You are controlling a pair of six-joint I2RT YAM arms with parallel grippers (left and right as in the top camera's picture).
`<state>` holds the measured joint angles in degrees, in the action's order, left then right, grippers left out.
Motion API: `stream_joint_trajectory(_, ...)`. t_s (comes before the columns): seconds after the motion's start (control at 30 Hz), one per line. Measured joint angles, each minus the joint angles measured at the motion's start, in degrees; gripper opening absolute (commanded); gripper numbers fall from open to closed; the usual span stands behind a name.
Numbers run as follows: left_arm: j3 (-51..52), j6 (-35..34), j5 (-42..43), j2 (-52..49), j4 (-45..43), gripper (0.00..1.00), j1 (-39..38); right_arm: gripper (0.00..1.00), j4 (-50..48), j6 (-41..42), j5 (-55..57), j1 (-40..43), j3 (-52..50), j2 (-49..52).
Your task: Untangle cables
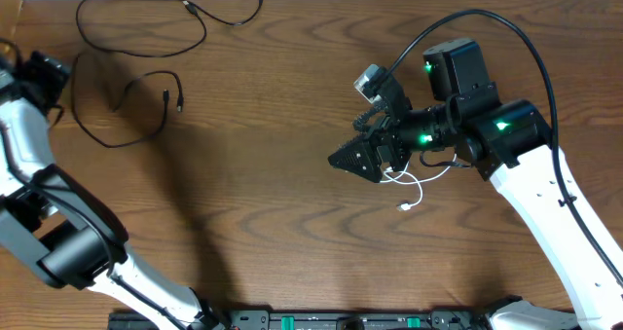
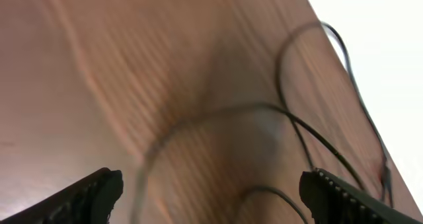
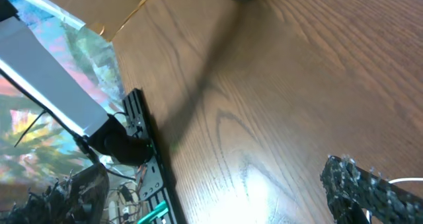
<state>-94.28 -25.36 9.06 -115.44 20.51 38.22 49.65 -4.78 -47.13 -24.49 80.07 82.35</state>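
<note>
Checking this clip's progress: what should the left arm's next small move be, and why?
Probably lower the left gripper and close on the black cable that runs beneath its open jaws, then draw it clear. In the left wrist view that cable crosses a second black strand, so the two may need parting. The white cable already lies apart, beside the right gripper.

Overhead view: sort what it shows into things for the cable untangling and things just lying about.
For the job:
- upper black cable
- lower black cable
- white cable, lying apart from the two black ones

Not for the job:
- thick black cable fixed to the right arm
- black rail along the near edge
</note>
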Motion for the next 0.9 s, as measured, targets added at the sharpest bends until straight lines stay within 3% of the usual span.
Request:
stream_joint_trajectory(0.17,0.0,0.2,-0.7,0.0,3.1,0.88,2.2,0.99,0.0,0.0,0.5,0.0,0.0,0.0)
stream_joint_trajectory(0.23,0.0,0.3,-0.9,0.0,4.9,0.74,2.3,0.99,0.0,0.0,0.5,0.0,0.0,0.0)
stream_joint_trajectory(0.27,0.0,0.3,-0.9,0.0,5.4,0.53,2.2,0.99,0.0,0.0,0.5,0.0,0.0,0.0)
stream_joint_trajectory(0.33,0.0,0.3,-0.9,0.0,6.9,0.38,2.1,0.99,0.0,0.0,0.5,0.0,0.0,0.0)
stream_joint_trajectory(0.37,0.0,0.4,-0.9,0.0,8.0,0.36,2.1,0.99,0.1,0.0,0.5,0.0,0.0,0.0)
stream_joint_trajectory(0.57,0.0,0.7,0.1,0.0,11.1,0.38,1.3,0.99,0.1,0.0,0.5,0.0,0.0,0.0)
stream_joint_trajectory(0.7,0.0,0.8,3.2,0.0,11.0,0.46,-0.6,0.99,0.0,0.0,0.5,0.0,0.0,0.0)
stream_joint_trajectory(0.8,0.0,3.4,4.8,0.0,11.0,0.55,-4.5,0.99,0.0,0.0,0.5,0.0,0.0,0.0)
stream_joint_trajectory(0.9,0.0,6.8,4.3,0.0,11.0,0.55,-9.6,0.99,0.0,0.0,0.5,0.0,0.0,0.0)
